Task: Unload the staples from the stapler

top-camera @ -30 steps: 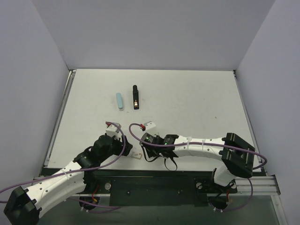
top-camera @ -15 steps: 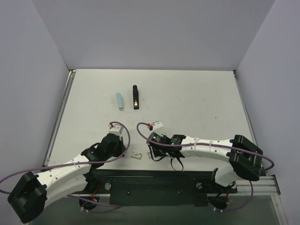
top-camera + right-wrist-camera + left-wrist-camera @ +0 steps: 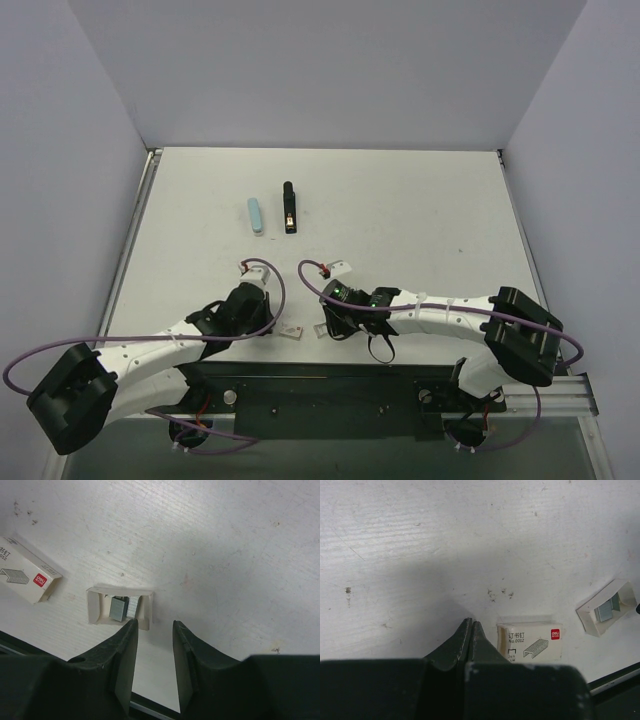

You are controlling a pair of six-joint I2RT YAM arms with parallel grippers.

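The left gripper's (image 3: 470, 629) jaws are pressed together on nothing, their tips just left of a staple box (image 3: 530, 641). The right gripper's (image 3: 155, 630) jaws stand slightly apart and empty, just beside an open tray (image 3: 120, 607) holding staples. The stapler (image 3: 289, 207) lies well away from both grippers, farther out on the table (image 3: 420, 220). It is slim, black and narrow, with a pale strip showing along its near half. A pale blue bar (image 3: 257, 215) lies just left of it, roughly parallel.

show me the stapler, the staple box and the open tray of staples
stapler (image 3: 289, 208): top external view, middle of its black body
staple box (image 3: 530, 642): left wrist view, printed top face
open tray (image 3: 95, 610): right wrist view, its left cardboard wall
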